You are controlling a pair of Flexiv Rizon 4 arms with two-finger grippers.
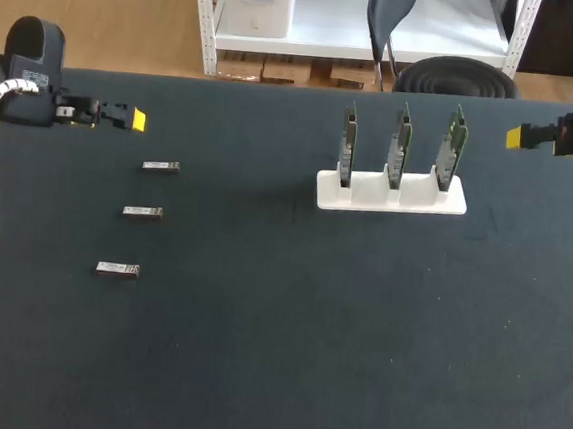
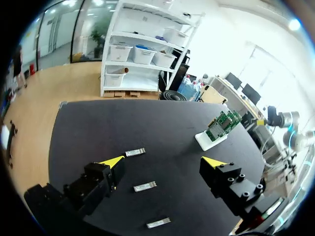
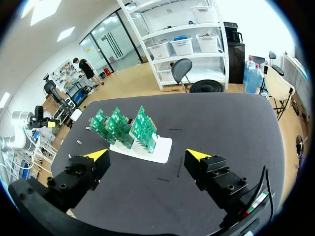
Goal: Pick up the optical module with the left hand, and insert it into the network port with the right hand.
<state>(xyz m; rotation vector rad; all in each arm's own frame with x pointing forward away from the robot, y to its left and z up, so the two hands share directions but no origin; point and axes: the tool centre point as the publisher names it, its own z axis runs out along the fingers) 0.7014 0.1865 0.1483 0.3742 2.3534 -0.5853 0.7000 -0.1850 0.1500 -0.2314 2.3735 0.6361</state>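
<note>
Optical modules (image 1: 142, 212), three, lie flat on the table (image 1: 274, 354) near the left gripper (image 1: 134, 118), its fingers apart and empty. Circuit boards (image 1: 401, 144) stand right of centre; the right gripper (image 1: 515, 137) is likewise apart. Thin modules could skew or slip when pinched.

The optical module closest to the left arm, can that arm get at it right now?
Probably yes: the left end effector is open and empty, near that optical module, with only bare table between them.
</note>
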